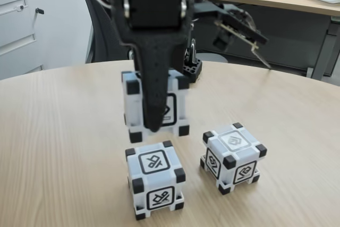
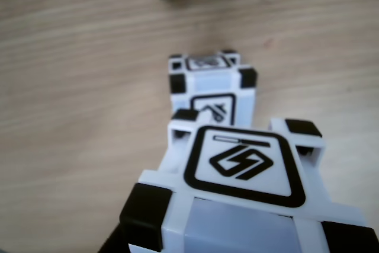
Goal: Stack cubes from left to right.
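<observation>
In the fixed view the claw (image 1: 154,126) grasps one cube (image 1: 178,107) and holds it in the air above the wooden table (image 1: 53,131), over and slightly behind the near left cube (image 1: 155,179). A third cube (image 1: 232,156) sits on the table to the right, apart from the near one. In the other view the held cube (image 2: 240,173) fills the near edge, with another cube (image 2: 212,87) on the table beyond it.

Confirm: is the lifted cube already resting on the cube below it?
No. In the fixed view the lifted cube hangs above the lower cube, table showing between them.
</observation>
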